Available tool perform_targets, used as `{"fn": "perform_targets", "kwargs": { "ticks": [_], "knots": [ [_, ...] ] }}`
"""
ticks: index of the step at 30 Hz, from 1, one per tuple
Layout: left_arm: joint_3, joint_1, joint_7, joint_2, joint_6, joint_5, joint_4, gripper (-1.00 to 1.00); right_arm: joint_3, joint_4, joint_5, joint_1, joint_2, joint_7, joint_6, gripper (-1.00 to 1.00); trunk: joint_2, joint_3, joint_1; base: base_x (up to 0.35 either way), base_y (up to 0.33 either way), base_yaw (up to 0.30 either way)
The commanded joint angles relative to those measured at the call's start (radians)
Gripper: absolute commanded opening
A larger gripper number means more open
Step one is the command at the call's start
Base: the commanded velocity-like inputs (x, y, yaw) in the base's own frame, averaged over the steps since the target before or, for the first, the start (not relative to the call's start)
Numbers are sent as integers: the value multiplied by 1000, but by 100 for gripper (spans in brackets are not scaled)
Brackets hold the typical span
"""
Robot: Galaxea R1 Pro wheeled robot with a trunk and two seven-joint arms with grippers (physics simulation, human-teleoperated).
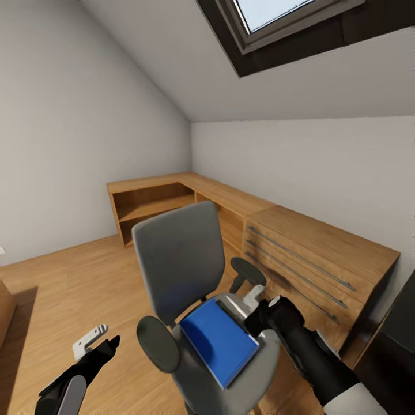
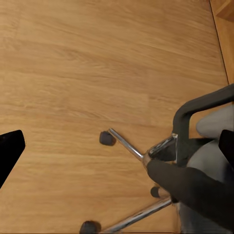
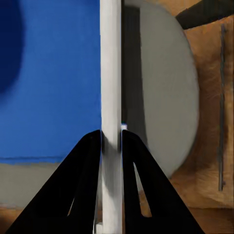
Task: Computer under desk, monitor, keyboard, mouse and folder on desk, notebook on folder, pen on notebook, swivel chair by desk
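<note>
Your right hand (image 3: 111, 141) pinches a thin white item beside the flat bright blue folder on the grey padded swivel chair (image 1: 178, 259); left hand (image 1: 95, 343) spread, idle. Folder transfer not done yet; all else outstanding.

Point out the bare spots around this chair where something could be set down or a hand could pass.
Bare floor lies left of the chair, by the left gripper. The dresser top is bare. The seat is crowded: the folder covers it, the right gripper closed on a thin white item beside it.
</note>
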Motion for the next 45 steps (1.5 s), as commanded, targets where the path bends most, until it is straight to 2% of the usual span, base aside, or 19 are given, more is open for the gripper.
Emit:
{"fn": "perform_targets", "kwargs": {
  "ticks": [1, 3, 4, 8, 12, 14, 17, 19, 22, 24, 25, 26, 28, 31, 32, 34, 36, 39, 45],
  "knots": [
    [2, -1, 7, 0, 4, 11, -2, 100, -50, -25, 3, 1, 12, -3, 36, -100, 7, 2, -4, -307, 0, 0],
    [3, -1, 8, 0, 4, 11, -2, 100, -110, -36, 3, 2, 29, -11, 54, -100, 21, 8, -12, -320, 0, 0],
    [3, -1, 8, 0, 4, 11, -2, 100, -174, -41, 4, 2, 54, -18, 64, -100, 28, 11, -16, -329, 0, 0],
    [32, -1, 8, 0, 5, 10, -3, 100, -280, -59, 5, 3, 112, -38, 85, -100, 56, 24, -31, -333, 0, 0],
    [62, -1, 7, 0, 5, 12, 8, 100, -308, -100, 7, 3, 140, -44, 99, -100, 84, 37, -47, -335, 0, 0],
    [99, -1, 6, 0, 3, 10, 45, 100, -311, -110, 7, 3, 158, -46, 102, -100, 98, 43, -54, -336, 0, 0],
    [117, 0, 5, 1, 2, 3, 96, 100, -311, -111, 8, 3, 171, -47, 102, -100, 119, 52, -66, -272, 0, 0],
    [121, 0, 5, 1, 1, -18, 128, 100, -311, -112, 7, 3, 180, -52, 102, -100, 133, 58, -73, -129, 0, 0],
    [124, 1, 3, 0, 0, -97, 182, 100, -318, -112, 6, 3, 199, -78, 102, -100, 154, 68, -85, -50, 0, 0],
    [125, 1, 2, 0, -1, -124, 203, 100, -326, -112, 5, 3, 209, -88, 102, -100, 168, 74, -93, -22, 0, 0],
    [126, 1, 3, -1, -6, -153, 236, 100, -345, -113, 4, 3, 227, -102, 101, -100, 175, 77, -96, -10, 0, 0],
    [126, 1, 2, 0, -45, -173, 294, 100, -404, -115, 1, 2, 245, -122, 101, -100, 182, 80, -100, -3, 0, 0],
    [126, 1, 1, 0, -109, -180, 343, 100, -466, -135, -8, 1, 250, -129, 100, -100, 196, 87, -108, -2, 0, 0],
    [122, 1, 1, 1, -179, -184, 415, 100, -518, -168, -20, 1, 250, -129, 99, -100, 217, 96, -119, 0, 0, 0],
    [119, 1, 2, 1, -210, -188, 451, 100, -561, -173, -25, 1, 250, -129, 95, -100, 224, 99, -123, 0, 0, 0],
    [117, 1, 2, 1, -225, -201, 469, 100, -642, -171, -29, 1, 250, -129, 91, -100, 238, 105, -131, 0, 0, 0],
    [117, 1, 2, 1, -229, -207, 474, 100, -677, -174, -30, 1, 250, -129, 89, -100, 252, 112, -139, 0, 0, 0],
    [117, 1, 2, 1, -232, -211, 486, 100, -703, -193, -30, 1, 249, -128, 88, -100, 273, 121, -150, 0, 0, 0],
    [117, 1, 2, 1, -256, -214, 505, 100, -715, -240, -31, 1, 249, -125, 88, -100, 315, 140, -173, 0, 0, 0]
  ]
}}
